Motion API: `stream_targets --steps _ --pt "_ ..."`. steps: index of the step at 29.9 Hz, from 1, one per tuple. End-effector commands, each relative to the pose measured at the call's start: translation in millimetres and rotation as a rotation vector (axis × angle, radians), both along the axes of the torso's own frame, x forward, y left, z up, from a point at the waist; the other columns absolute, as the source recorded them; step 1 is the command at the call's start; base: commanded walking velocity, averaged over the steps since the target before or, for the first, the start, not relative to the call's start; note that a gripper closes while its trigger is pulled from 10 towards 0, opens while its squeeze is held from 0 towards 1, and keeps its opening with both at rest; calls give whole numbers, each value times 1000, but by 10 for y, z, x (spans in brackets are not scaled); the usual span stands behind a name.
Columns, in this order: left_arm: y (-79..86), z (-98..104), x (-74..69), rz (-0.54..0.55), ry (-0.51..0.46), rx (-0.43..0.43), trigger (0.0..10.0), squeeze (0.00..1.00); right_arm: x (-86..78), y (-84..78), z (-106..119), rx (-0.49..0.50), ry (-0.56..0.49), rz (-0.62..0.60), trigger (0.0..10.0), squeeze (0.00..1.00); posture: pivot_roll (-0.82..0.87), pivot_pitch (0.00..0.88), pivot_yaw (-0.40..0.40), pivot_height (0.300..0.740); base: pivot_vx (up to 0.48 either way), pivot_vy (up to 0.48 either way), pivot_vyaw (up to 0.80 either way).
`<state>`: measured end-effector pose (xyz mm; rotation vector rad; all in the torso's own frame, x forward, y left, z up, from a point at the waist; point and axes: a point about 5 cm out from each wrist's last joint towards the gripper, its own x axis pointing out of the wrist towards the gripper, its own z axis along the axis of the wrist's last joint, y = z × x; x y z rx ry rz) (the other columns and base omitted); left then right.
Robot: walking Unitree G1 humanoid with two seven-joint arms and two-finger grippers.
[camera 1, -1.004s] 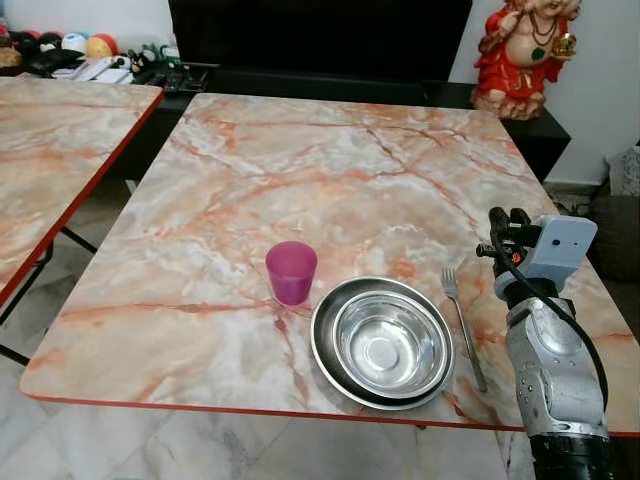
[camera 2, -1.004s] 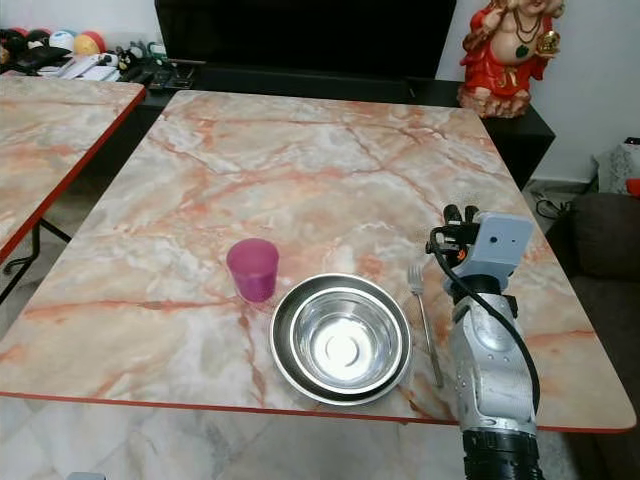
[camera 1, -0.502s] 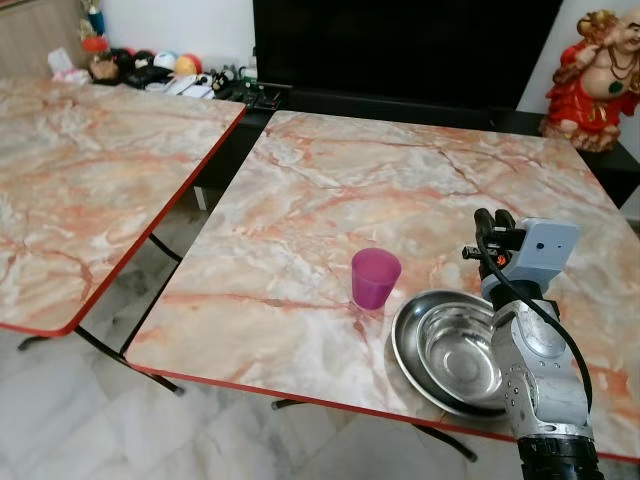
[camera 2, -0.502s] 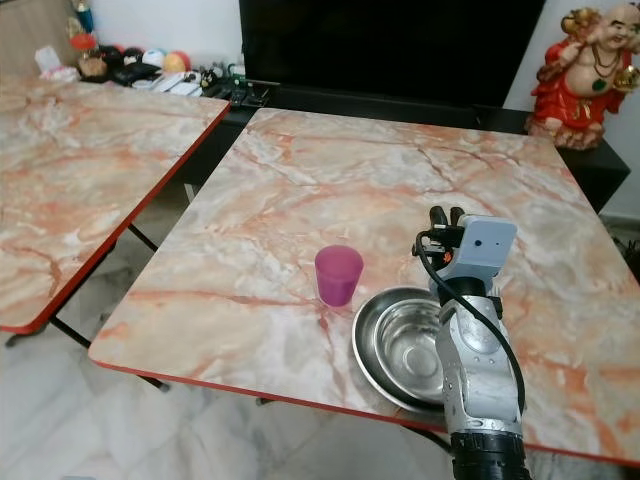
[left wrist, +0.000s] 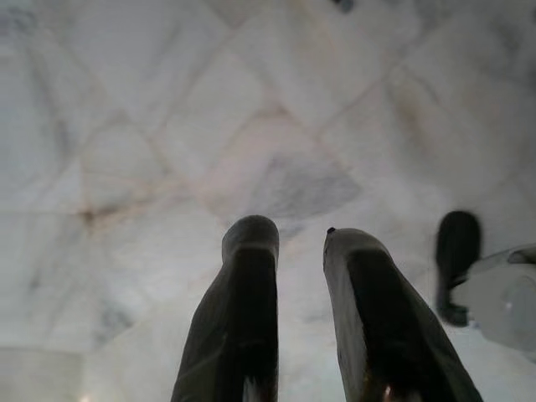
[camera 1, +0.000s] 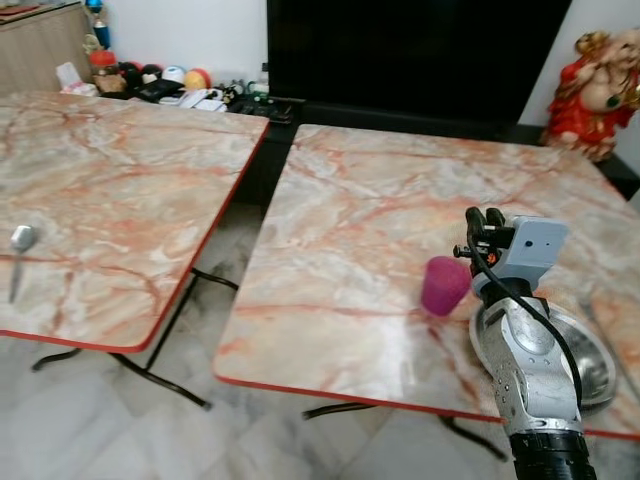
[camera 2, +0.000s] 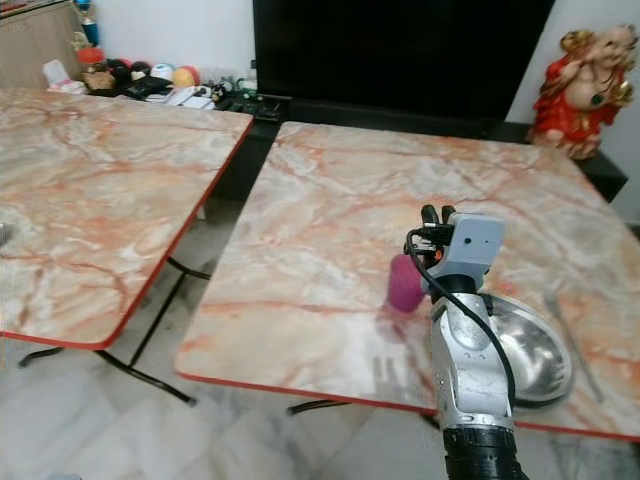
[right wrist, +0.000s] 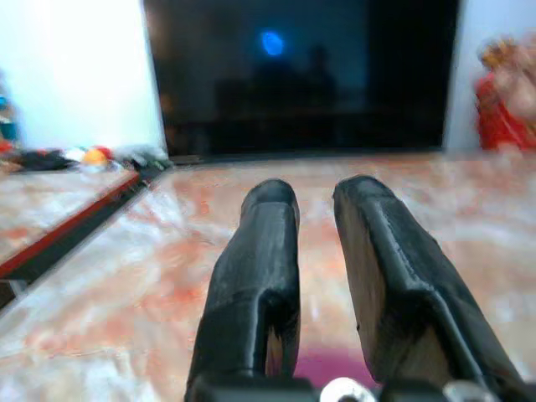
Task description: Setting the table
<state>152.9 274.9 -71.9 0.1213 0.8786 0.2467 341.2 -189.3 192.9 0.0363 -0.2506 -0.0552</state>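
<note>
Nearby, two marble benches (camera 1: 360, 230) stand side by side. Toward the right bench's near edge, the steel bowl (camera 2: 530, 350) is half hidden behind the raised right gripper (camera 1: 484, 222), fingers slightly parted and empty, just beside the blurred pink cup (camera 1: 444, 285). A spoon (camera 1: 19, 245) lies on the left bench. The left gripper (left wrist: 293, 243) hangs over the floor, fingers narrowly apart.

No legible text anywhere.

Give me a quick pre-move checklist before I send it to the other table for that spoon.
1. Spoon located on the left table: ok.
2. Right gripper empty, jaws slightly apart: ok.
3. Left gripper empty, pointing at the floor: ok.
4. Pink cup upright beside the steel bowl: ok.
5. Fork right of the bowl: ok.
6. Spoon within reach: not ok, it lies far off.
</note>
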Motion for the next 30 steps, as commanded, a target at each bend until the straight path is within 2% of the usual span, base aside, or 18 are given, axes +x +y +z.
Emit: stream_targets --steps 1,19,20,21,29,30 --pt "46 -5 -42 20 17 1 10000 0 2 -2 83 0 -36 -2 10000 0 81 92 -25 740 0 480 0" --pt "25 -3 -20 15 9 4 10000 0 47 91 66 -19 -27 15 10000 0 90 116 -28 740 0 480 0" --pt "25 -3 -21 16 9 4 10000 0 46 103 65 -10 -29 25 10000 361 90 117 -29 740 0 480 0" --pt "25 -3 -22 16 9 4 10000 0 45 111 66 -4 -30 30 10000 1000 89 119 -28 740 0 480 0" --pt "18 -7 -25 5 13 7 10000 0 49 121 61 -9 -28 32 10000 988 89 121 -27 740 0 480 0" --pt "15 -7 -25 -2 15 10 10000 0 50 119 58 -9 -26 29 10000 0 91 121 -27 740 0 480 0"
